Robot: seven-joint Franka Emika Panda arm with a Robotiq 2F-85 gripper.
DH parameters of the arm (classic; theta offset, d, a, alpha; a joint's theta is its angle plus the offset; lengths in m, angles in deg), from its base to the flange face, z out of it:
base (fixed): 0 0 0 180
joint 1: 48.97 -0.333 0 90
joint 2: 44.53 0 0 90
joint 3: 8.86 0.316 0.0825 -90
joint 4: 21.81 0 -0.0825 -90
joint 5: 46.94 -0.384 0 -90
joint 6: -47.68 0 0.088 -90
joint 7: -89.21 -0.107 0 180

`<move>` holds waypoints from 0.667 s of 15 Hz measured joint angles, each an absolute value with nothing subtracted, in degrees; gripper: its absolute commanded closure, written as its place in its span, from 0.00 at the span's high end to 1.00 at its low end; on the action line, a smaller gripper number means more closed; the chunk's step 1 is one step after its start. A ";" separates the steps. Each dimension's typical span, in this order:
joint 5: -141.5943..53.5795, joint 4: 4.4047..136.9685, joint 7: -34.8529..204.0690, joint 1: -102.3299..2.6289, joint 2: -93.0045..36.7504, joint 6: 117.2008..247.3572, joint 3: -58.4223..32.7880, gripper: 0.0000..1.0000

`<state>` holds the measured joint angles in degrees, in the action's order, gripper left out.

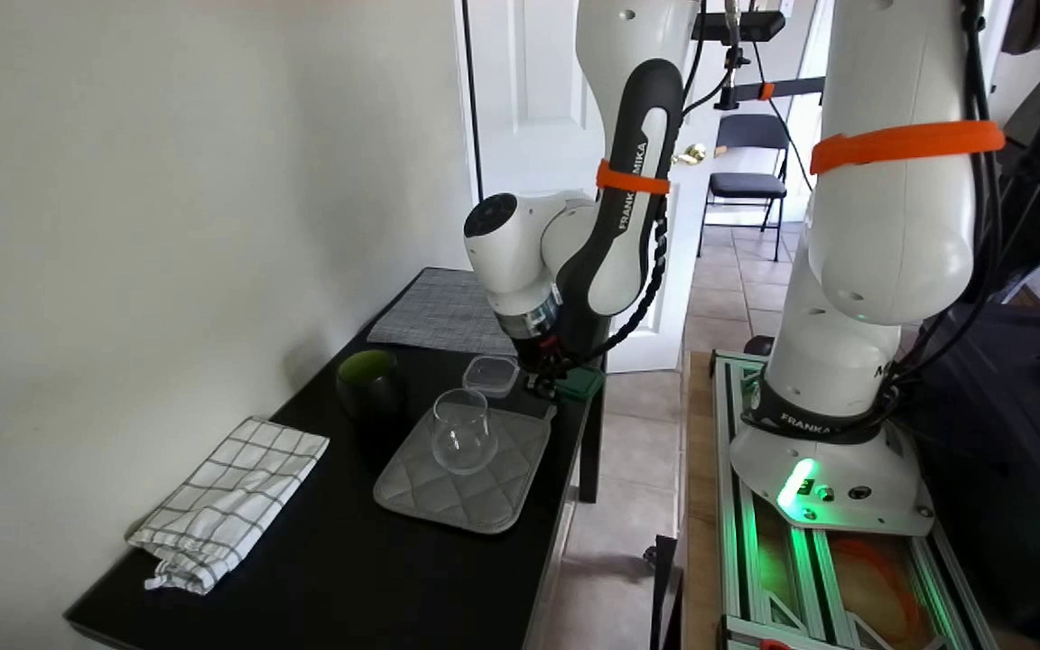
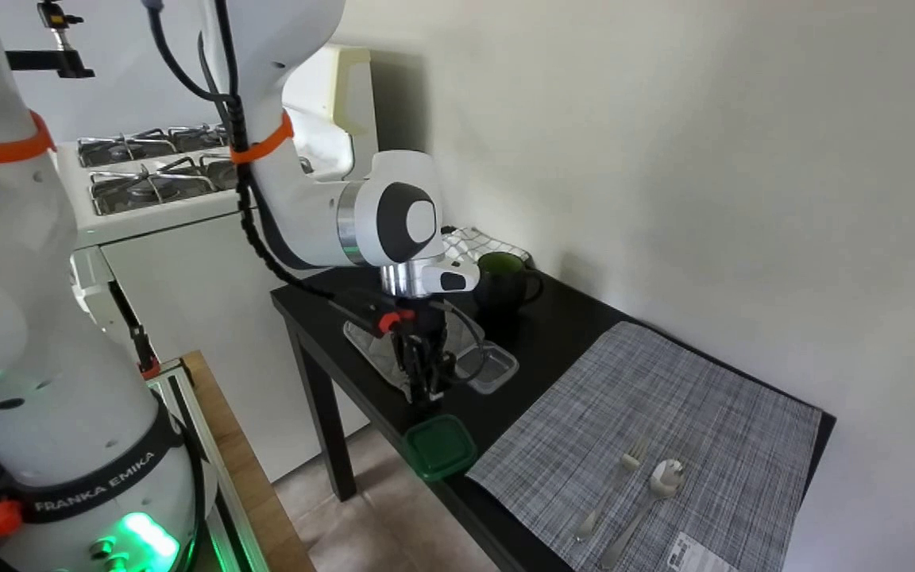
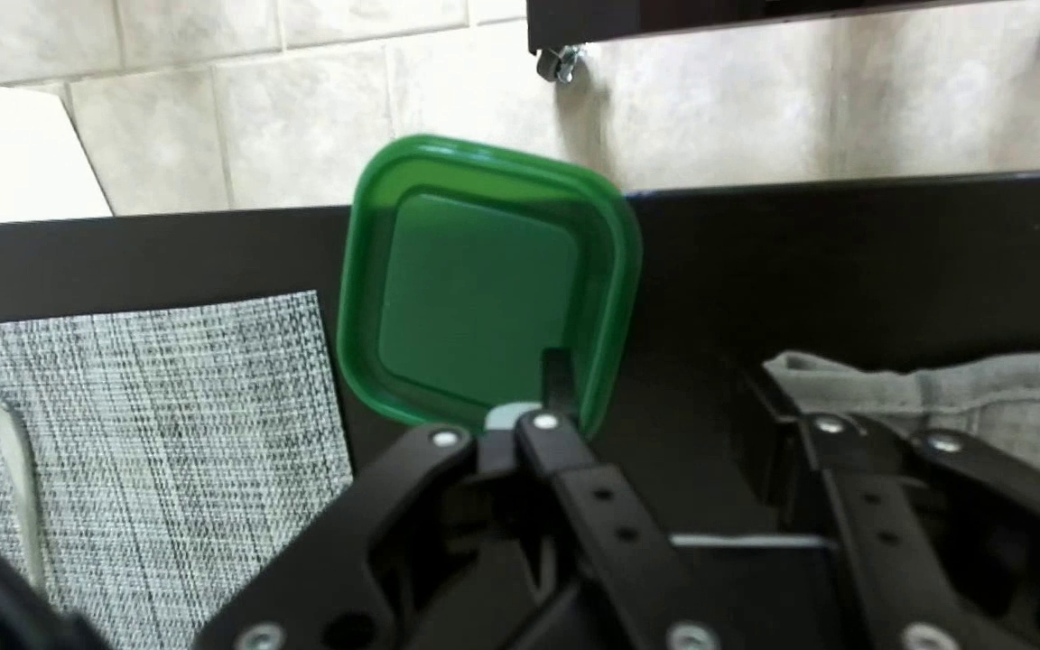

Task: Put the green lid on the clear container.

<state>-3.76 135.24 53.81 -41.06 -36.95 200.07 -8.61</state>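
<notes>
A green lid (image 2: 440,447) was seen at the edge of a black table (image 1: 303,578)

The table was set against a pale wall (image 1: 168,181), in a room floored with light tiles (image 1: 619,506). Behind the robot arm (image 1: 619,235), in an exterior view, a white door (image 1: 529,72) and a dark chair (image 1: 748,185) could be made out; in an exterior view, too, a white stove (image 2: 187,318) topped with burner grates (image 2: 152,187) was shown beyond the table. The arm's base (image 1: 836,474) was mounted on a metal frame (image 1: 729,542).

One end of the table was covered by a grey woven placemat (image 2: 648,389), on which a fork (image 2: 631,461) and a spoon (image 2: 668,475) were laid. The green lid was placed just beside the placemat's corner, its outer side seen across the line of the table edge; how much was overhung could not be told. The clear container (image 1: 490,372) was set between the placemat and a quilted grey pad (image 1: 484,510), just beside the pad. On the pad, a glass (image 1: 464,447) was stood upright. Near the wall a dark mug (image 1: 371,393), green inside, was placed, and toward the opposite end a folded checked cloth (image 1: 236,496) was laid.

The gripper (image 3: 664,397) was positioned low near the lid in a released state, its fingers (image 3: 559,384) spread well apart. In the wrist view, a corner of the lid was overlapped by one finger; whether it was touched could not be told.
</notes>
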 measured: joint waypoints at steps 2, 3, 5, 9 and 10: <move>-4.42 135.25 54.87 -42.29 -37.26 197.90 -9.51 0.92; -4.50 135.23 55.48 -42.76 -37.65 197.13 -10.12 0.99; -4.37 135.23 56.73 -43.24 -38.68 195.99 -11.58 1.00; -3.54 135.24 59.93 -42.82 -39.86 196.90 -15.16 1.00; -3.55 135.26 61.32 -42.41 -39.82 197.84 -16.13 1.00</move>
<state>-3.55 135.26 61.32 -42.41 -39.82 197.84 -16.13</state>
